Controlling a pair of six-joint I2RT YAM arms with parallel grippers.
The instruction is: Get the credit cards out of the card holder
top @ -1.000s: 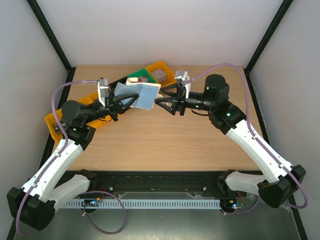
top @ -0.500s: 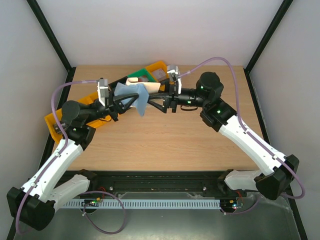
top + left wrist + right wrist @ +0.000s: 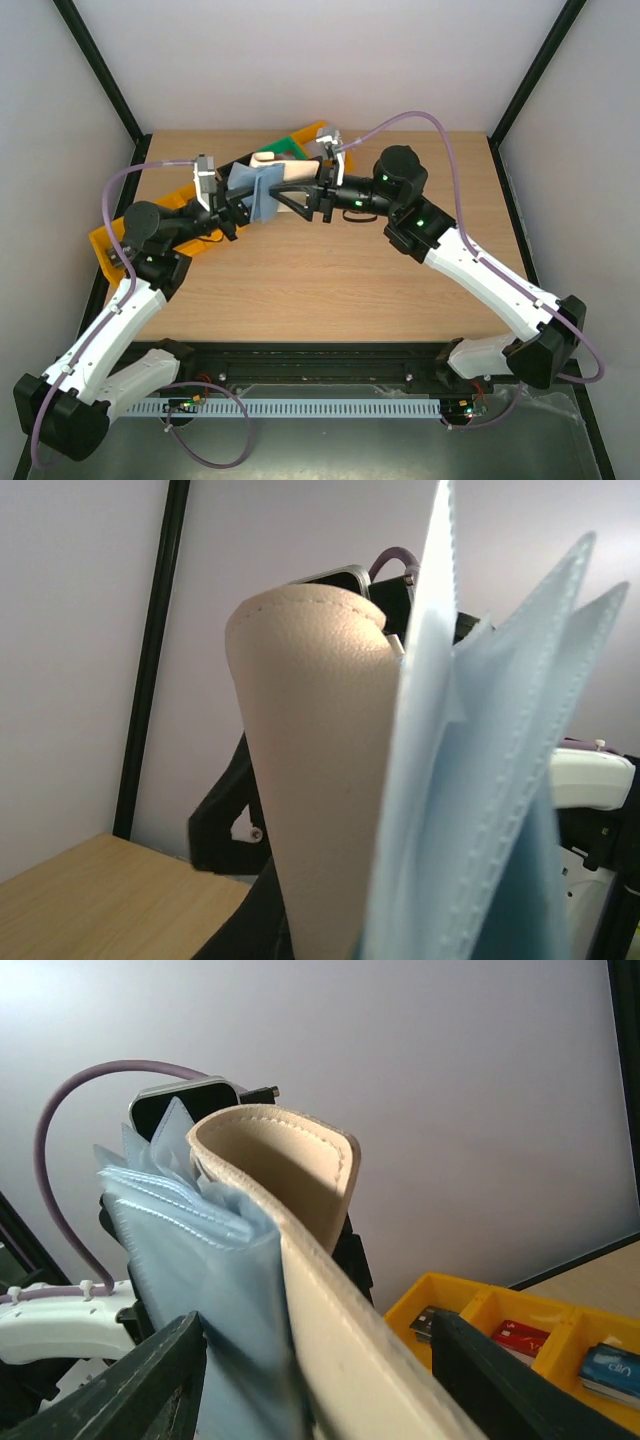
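Removal not yet started: the beige bifold card holder with light blue inner pockets (image 3: 262,192) hangs opened above the wooden table (image 3: 330,290), clamped by the left gripper (image 3: 241,201), while the right gripper (image 3: 318,1360) straddles its beige flap, jaws apart, no credit cards visibly withdrawn.

Lighting's bright and flat, looks like it comes from overhead, some glare at the top left of the right wrist view. Top view is crisp edge to edge, with only faint soft shadows on the table (image 3: 330,290) up toward 12 o'clock. Wrist cams are rougher. The card holder (image 3: 320,780) is so close to the lens it goes soft, and its blue edges at 3 o'clock are smeary. The wall (image 3: 80,630) reads greyish-lilac. On the right wrist, the yellow bin (image 3: 470,1290) at 4 o'clock is slightly fuzzy.
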